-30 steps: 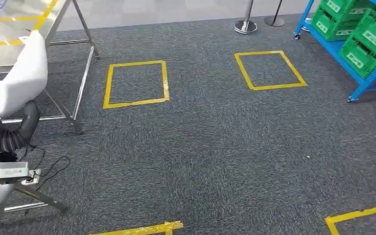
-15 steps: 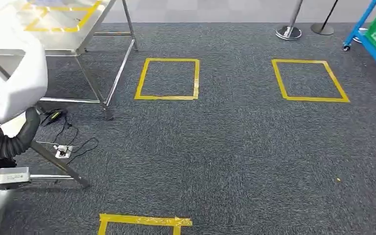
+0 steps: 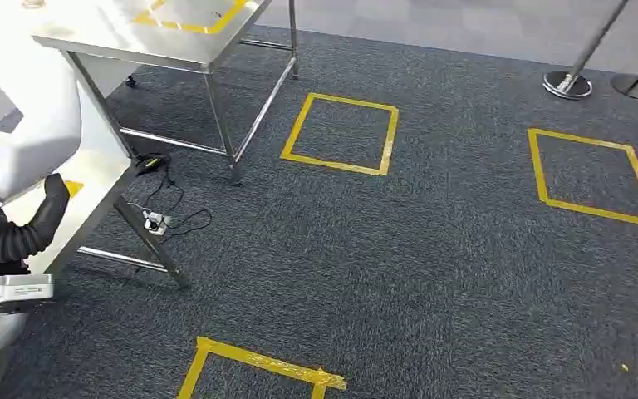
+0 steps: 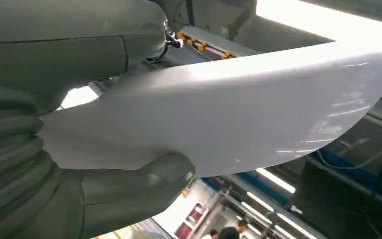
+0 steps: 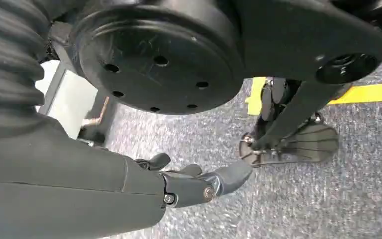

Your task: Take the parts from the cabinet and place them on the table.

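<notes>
Head view: we see our left hand (image 3: 46, 204) gripping a curved white part (image 3: 46, 125), raised just beside the near corner of the steel bench (image 3: 174, 41), whose top carries a yellow tape outline. Yellow tape squares (image 3: 341, 133) mark the grey carpet (image 3: 399, 258) beyond the bench legs, and a cable with a power strip (image 3: 156, 220) lies under the bench.

Left wrist view: our thumb (image 4: 144, 184) presses against the white part's underside.

Right wrist view: our right hand (image 5: 199, 184) hangs over the carpet, fingers apart, grasping nothing.
</notes>
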